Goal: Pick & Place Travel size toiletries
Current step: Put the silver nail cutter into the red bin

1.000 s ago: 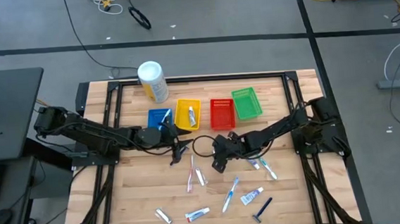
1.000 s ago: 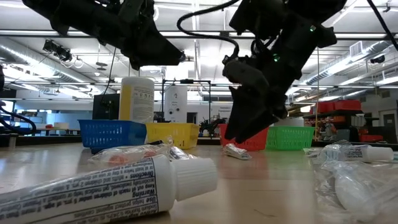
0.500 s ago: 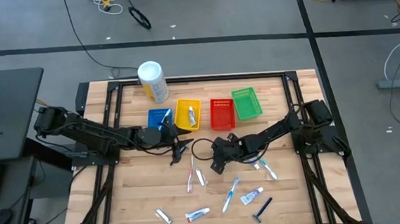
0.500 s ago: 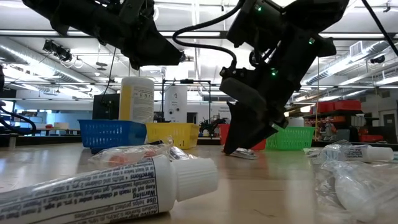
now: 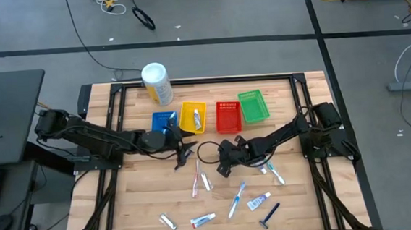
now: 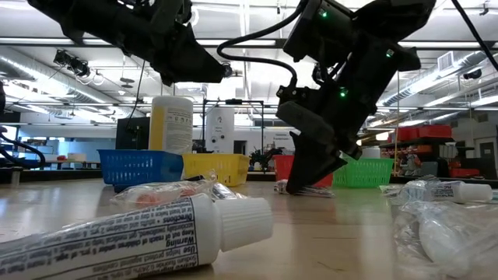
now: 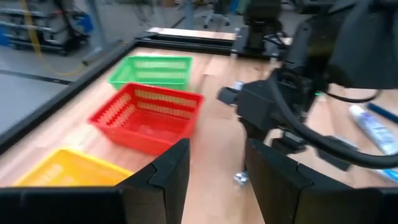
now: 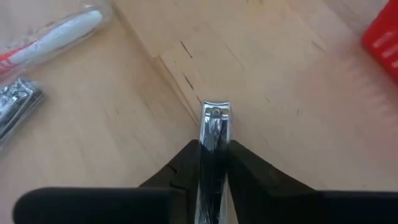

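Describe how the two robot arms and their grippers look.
Both arms are dark, jointed links. A black cable loops beside the right gripper, whose housing shows small green lights in the low view. The left gripper has two broad, flat, matte black fingers.

Grey floor [image 5: 257, 17], ceiling strip lights [image 6: 257, 47]

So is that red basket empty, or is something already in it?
It looks empty. In the left wrist view the red basket shows only its bare floor, and the overhead view shows nothing inside it either.
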`<action>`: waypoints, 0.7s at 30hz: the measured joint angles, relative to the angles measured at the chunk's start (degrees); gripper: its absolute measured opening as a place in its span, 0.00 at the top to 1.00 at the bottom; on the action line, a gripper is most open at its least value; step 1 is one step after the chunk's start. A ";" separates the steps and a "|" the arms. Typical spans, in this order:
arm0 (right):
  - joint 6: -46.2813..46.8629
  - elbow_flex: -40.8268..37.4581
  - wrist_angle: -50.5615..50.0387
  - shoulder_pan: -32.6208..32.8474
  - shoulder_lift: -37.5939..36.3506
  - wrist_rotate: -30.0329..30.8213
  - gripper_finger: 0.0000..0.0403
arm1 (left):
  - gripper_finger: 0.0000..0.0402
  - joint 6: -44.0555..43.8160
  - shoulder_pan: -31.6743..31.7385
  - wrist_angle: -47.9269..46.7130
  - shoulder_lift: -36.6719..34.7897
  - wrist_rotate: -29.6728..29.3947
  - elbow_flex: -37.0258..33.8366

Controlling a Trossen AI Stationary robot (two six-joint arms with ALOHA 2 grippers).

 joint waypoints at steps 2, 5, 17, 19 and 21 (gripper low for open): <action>0.00 -0.04 -0.81 -0.01 -0.86 -0.34 0.82 | 0.59 -0.10 -0.18 -1.15 -1.47 -1.96 0.00; -0.09 -0.41 -3.90 -0.10 -3.49 -1.86 0.82 | 0.59 -2.43 -0.21 -6.03 -4.76 -2.89 0.00; -9.52 -0.11 -5.35 -5.88 -19.51 18.91 0.82 | 0.59 -3.48 -0.21 -15.29 -13.32 -5.97 -0.04; -10.41 -0.17 -4.62 -8.63 -19.69 20.12 0.82 | 0.59 -2.79 -0.21 -15.90 -13.30 -5.97 -0.04; -10.96 -0.17 -4.20 -11.52 -19.37 19.16 0.82 | 0.59 -2.83 -0.21 -15.83 -13.10 -5.97 -0.04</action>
